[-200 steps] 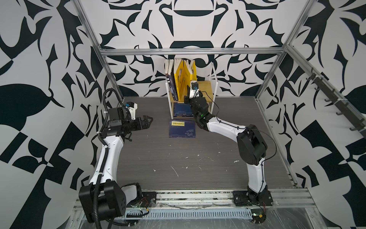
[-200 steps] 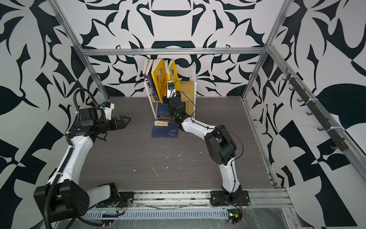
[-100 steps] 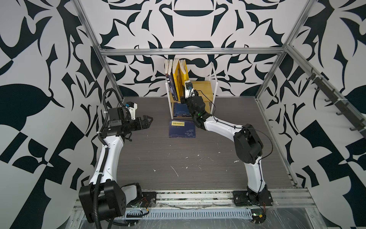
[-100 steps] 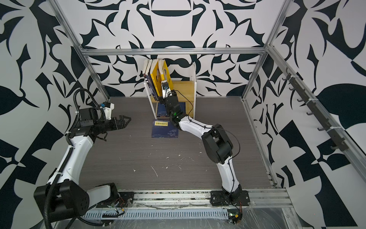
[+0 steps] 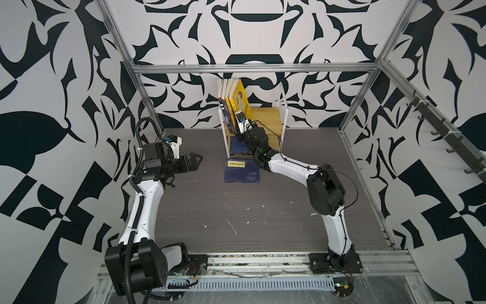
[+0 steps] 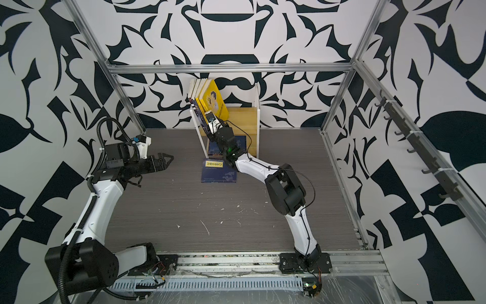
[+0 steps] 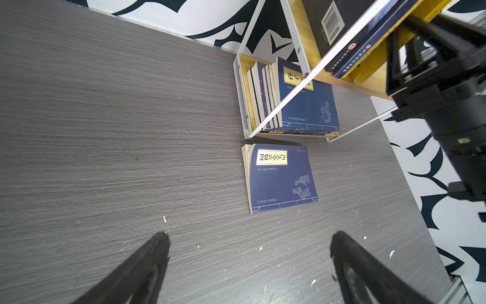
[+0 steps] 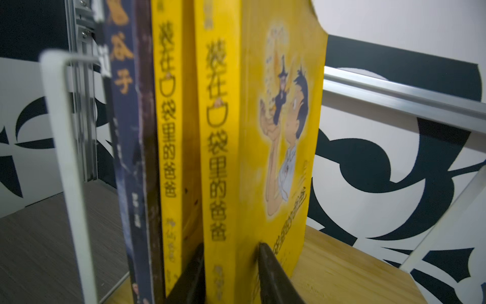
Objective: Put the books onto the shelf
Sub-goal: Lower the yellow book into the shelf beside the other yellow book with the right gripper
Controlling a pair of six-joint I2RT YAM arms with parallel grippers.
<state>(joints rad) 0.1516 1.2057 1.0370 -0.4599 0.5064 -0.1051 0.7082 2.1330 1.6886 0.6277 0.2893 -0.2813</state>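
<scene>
You had a yellow cartoon-cover book (image 8: 276, 131) standing upright on the shelf (image 5: 265, 115), upper board, beside a second yellow book (image 8: 168, 131). A navy paperback (image 5: 242, 172) lay flat just before it; more navy books (image 7: 307, 105) sat on the lower tier, one apparently flat.

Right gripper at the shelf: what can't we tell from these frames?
Right gripper: gripping the yellow book or clear of it, unclear; right wrist view is blurred, its own wrist hides the jaws in both top views.
Lower-tier books: count unclear; the shelf frame crosses them in the left wrist view, the right arm covers them from above.
</scene>
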